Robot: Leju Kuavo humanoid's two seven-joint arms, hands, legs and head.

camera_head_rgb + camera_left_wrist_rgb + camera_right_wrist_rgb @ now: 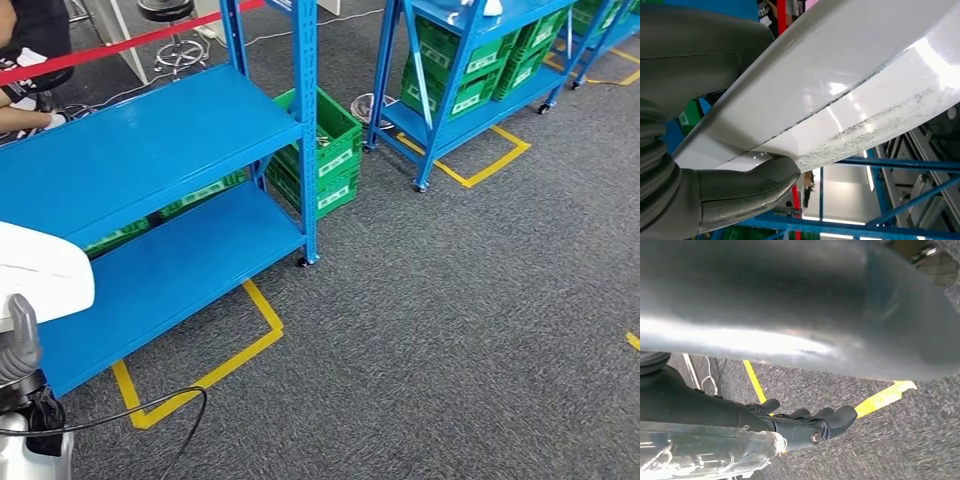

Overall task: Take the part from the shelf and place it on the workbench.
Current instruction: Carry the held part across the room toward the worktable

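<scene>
Part (851, 85): white, smooth, curved panel, pinched by the left hand (715, 125) between thumb (753, 187) and fingers (696, 45); in the head view it sits at the left edge, in front of the blue shelf (151, 150). Right hand (821, 422): dark fingers lying straight and close together, holding nothing, over grey carpet (904, 450) with yellow tape (881, 397). Green crates (332, 150): white labels, text too small to read.

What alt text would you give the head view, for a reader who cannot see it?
The left hand holds a white part at the lower left, beside a blue shelf on grey carpet. Green crates sit behind the shelf, and yellow tape marks the floor.
</scene>
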